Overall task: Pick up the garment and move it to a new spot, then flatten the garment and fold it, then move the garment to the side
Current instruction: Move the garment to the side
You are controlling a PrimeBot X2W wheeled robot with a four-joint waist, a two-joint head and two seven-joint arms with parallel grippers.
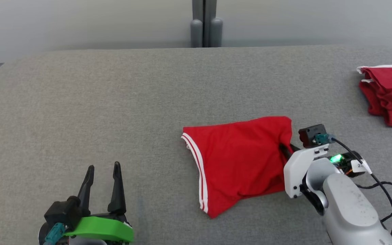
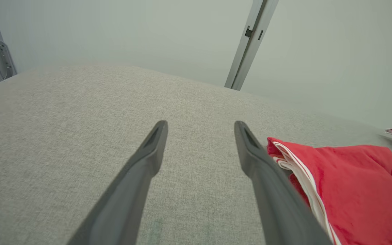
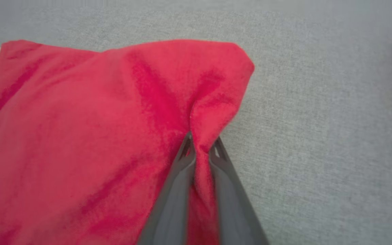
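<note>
Pick-up step in hand, right gripper (image 3: 201, 144) pinched on garment (image 3: 90, 129) edge, left gripper (image 1: 103, 166) wide and idle; next, lift clear and carry

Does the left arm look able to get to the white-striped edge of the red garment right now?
Probably yes: its open jaws sit left of the garment, the striped edge faces them, and just bare grey surface lies between. The right jaws pinch the far edge.
</note>
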